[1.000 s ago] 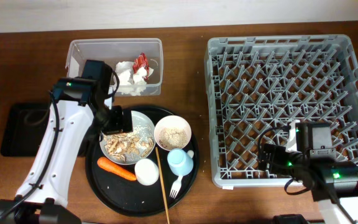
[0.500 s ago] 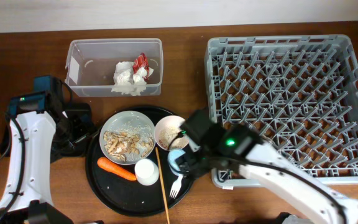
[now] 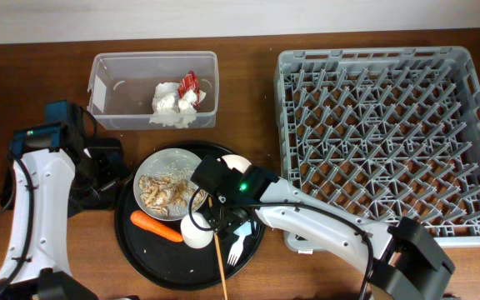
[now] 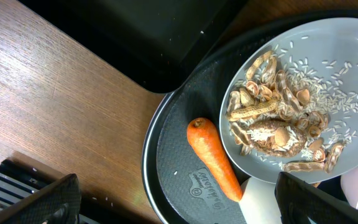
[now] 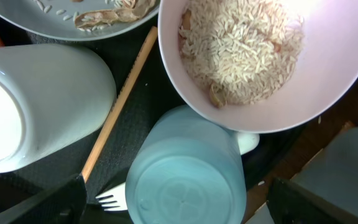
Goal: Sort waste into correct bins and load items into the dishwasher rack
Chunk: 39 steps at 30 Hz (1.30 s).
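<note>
Right pincer (image 5: 176, 200): fingers spread wide, nothing held, hanging directly over the light blue cup (image 5: 188, 165), which stands mouth-down. White plastic fork (image 5: 110, 199) has its tines just beside the cup's left side. Cream bowl (image 5: 247, 56), holding rice, overlaps the cup's upper edge. White cup (image 5: 42, 102) stands to the left, with a wooden stick (image 5: 120, 102) running between it and the blue cup.

Left pincer (image 4: 182, 200): fingers also spread, empty, above the left edge of the round black tray (image 4: 166, 186). Carrot (image 4: 213, 158) lies on that tray, just beside the white plate (image 4: 347, 56); beige food scraps (image 4: 278, 124) and loose rice sit on the plate. Shallow black tray (image 4: 148, 37) rests on the tabletop (image 4: 42, 112), next to the round one.

Clear tub (image 3: 107, 75) holds the crumpled napkin (image 3: 169, 107) and red wrapper (image 3: 189, 83). Dishwasher rack (image 3: 390, 142) (far right) has no items on its pegs.
</note>
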{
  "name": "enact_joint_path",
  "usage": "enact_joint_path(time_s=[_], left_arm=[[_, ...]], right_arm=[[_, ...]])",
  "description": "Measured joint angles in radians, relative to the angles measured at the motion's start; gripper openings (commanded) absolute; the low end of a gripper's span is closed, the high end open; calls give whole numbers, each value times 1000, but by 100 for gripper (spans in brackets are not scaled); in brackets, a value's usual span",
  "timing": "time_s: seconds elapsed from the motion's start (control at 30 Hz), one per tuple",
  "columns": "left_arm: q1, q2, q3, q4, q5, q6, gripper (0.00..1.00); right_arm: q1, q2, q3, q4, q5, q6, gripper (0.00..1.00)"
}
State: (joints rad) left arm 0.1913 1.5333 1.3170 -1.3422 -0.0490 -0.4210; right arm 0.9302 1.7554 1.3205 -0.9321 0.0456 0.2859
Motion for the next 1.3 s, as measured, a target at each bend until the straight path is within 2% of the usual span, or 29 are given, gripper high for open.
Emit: enact_joint_path(time_s=[0.23, 0.37, 0.47, 0.53, 0.73, 0.87, 0.9, 0.97, 1.0, 1.07, 1.13, 1.2, 1.27, 1.3], left_arm=[[0, 0, 0, 0, 0, 0, 99], [0, 0, 0, 1, 0, 0, 99], [0, 0, 0, 1, 0, 0, 99], [0, 0, 0, 1, 0, 0, 99], [0, 0, 0, 0, 0, 0, 99], [0, 0, -1, 1, 0, 0, 99], [0, 0, -1, 2, 0, 0, 99], [0, 0, -3, 2, 0, 0, 99], [0, 0, -3, 3, 0, 0, 99], [0, 0, -4, 3, 0, 0, 99], [0, 0, -5, 3, 0, 0, 99], [0, 0, -5, 4, 0, 0, 99], [0, 0, -5, 5, 0, 0, 99], [0, 0, -5, 4, 0, 0, 99]], right_arm=[[0, 0, 0, 2, 0, -1, 95], [0, 0, -55, 19, 0, 1, 91], [0, 0, -57, 29, 1, 5, 70], [0, 0, -57, 29, 3, 5, 63], [0, -7, -46, 14, 11, 25, 61], [-52, -154, 111, -148, 40, 44, 60], [-99, -193, 142, -184, 54, 48, 60], [-290, -312, 180, -235, 113, 55, 61], [-473, -380, 182, -269, 122, 57, 61], [-727, -444, 183, -309, 145, 51, 60], [-1051, -456, 183, -332, 161, 14, 60], [-1312, -443, 181, -332, 153, -6, 60], [-1507, -404, 150, -293, 140, -10, 59], [-1543, -383, 140, -284, 138, -10, 59]])
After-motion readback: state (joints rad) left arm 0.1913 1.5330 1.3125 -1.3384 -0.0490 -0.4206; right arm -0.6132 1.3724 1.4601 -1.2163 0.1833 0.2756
